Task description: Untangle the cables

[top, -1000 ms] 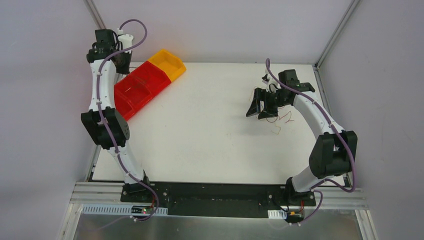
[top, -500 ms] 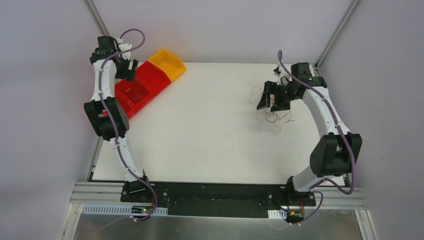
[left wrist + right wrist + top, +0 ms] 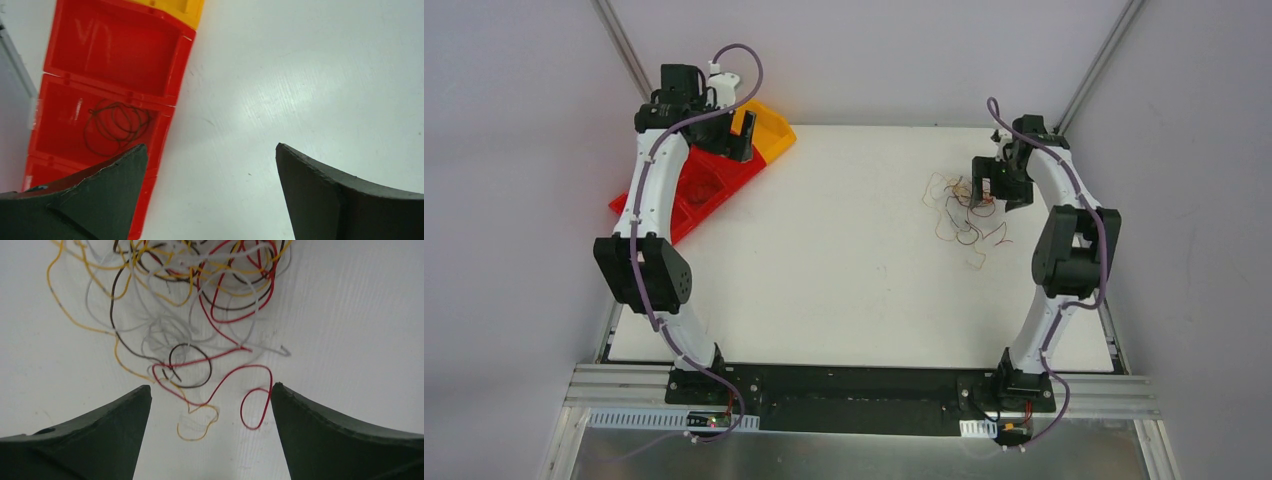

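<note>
A loose tangle of thin cables [image 3: 959, 212] in red, yellow, white and dark brown lies on the white table at the right. My right gripper [image 3: 996, 188] hovers open at its far right edge. In the right wrist view the tangle [image 3: 200, 300] spreads ahead of the open gripper [image 3: 210, 388]. A red loop [image 3: 255, 410] and a yellow loop [image 3: 200, 425] reach between the fingers without being clamped. My left gripper [image 3: 732, 138] is open and empty over the bins. A dark coiled cable [image 3: 117, 125] lies in a red bin [image 3: 175, 70], left of the left gripper [image 3: 210, 150].
A row of red bins [image 3: 686, 195] with a yellow bin [image 3: 772, 125] at its far end sits diagonally at the back left. Grey walls close in the table on the left, back and right. White table [image 3: 824, 260] stretches between the arms.
My left gripper has opened and swung right from the red bins toward the yellow one. My right gripper has widened and drawn back to the right, leaving the tangle spread on the table.
</note>
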Controlling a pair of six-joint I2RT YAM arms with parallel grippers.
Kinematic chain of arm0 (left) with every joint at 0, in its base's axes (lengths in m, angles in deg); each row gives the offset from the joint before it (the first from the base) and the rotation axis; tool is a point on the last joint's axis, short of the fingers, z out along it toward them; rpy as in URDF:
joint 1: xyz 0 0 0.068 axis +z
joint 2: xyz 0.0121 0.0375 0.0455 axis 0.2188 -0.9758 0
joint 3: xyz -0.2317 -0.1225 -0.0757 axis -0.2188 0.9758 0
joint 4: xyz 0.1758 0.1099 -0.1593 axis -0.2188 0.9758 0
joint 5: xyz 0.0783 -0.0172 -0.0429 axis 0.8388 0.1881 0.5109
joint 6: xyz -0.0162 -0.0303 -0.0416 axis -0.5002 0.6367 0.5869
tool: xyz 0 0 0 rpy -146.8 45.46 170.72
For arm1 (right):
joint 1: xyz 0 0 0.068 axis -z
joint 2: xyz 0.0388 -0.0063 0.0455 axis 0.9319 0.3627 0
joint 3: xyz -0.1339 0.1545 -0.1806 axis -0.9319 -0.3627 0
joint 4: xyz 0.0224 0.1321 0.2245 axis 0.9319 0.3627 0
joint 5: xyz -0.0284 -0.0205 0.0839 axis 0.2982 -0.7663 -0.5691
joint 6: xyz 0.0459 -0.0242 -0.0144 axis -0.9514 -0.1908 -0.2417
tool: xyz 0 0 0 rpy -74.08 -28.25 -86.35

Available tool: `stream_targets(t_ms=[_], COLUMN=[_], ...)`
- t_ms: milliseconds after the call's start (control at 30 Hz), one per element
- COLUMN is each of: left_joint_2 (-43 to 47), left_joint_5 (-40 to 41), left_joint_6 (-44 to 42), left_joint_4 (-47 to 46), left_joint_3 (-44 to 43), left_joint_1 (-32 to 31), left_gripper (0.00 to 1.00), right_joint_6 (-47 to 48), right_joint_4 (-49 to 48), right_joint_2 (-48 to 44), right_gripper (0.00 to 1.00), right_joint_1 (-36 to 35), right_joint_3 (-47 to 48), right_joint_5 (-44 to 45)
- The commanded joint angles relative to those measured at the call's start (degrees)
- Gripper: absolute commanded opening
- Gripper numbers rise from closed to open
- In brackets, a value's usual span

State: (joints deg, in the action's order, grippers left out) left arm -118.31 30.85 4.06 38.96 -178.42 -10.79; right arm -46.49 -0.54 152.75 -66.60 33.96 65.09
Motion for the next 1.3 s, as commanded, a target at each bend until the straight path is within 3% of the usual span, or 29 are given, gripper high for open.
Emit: stream_targets(t_ms=[0, 100, 200, 400, 467, 600, 767, 867, 933, 1067, 1267], left_joint_2=[1.8, 2.1, 3.1, 5.8, 7.1, 11.6, 17.4, 18.7, 18.7, 17.3, 12.3], left_joint_5=[-3.7, -4.4, -7.0, -20.3, -25.4, -33.7, -34.0, -34.1, -34.1, -32.2, -24.7], left_joint_6=[5.4, 6.5, 7.3, 9.1, 8.9, 7.3, 1.5, -6.3, -13.0, -25.5, -29.5], left_joint_4=[0.3, 0.4, 0.3, 0.1, -0.8, -6.4, -15.7, -19.2, -19.7, -19.8, -26.1], left_joint_3=[1.8, 2.6, 4.1, 9.9, 13.6, 24.9, 36.6, 41.7, 43.5, 46.6, 49.2], left_joint_1=[0.1, 0.0, 0.1, 0.0, -0.3, -3.1, -10.4, -15.4, -19.4, -26.4, -33.4], left_gripper=[0.99, 0.99, 0.99, 0.90, 0.89, 0.93, 0.94, 0.96, 0.96, 0.93, 0.77], right_joint_6=[1.6, 1.4, 3.8, 9.4, 12.5, 14.8, 12.5, 10.7, 10.4, 7.9, 0.1], right_joint_4=[-3.8, -4.8, -3.7, 1.3, 1.7, 0.8, 1.5, 1.4, 2.0, 2.6, -1.6], right_joint_2=[6.2, 11.6, 15.7, 13.8, 10.3, 1.4, -7.1, -9.4, -9.6, -8.5, -9.2], right_gripper=[0.93, 0.90, 0.79, 0.14, 0.00, 0.00, 0.00, 0.02, 0.20, 0.42, 0.55], right_joint_1=[0.1, -0.7, -2.0, -8.5, -11.7, -18.1, -22.5, -22.5, -22.5, -22.4, -22.4], right_joint_3=[7.0, 11.8, 14.1, 8.4, 3.6, -6.1, -12.9, -14.5, -14.9, -15.4, -18.7], right_joint_5=[0.9, -1.1, -5.3, -24.3, -28.2, -34.9, -42.1, -39.7, -36.6, -31.9, -29.3])
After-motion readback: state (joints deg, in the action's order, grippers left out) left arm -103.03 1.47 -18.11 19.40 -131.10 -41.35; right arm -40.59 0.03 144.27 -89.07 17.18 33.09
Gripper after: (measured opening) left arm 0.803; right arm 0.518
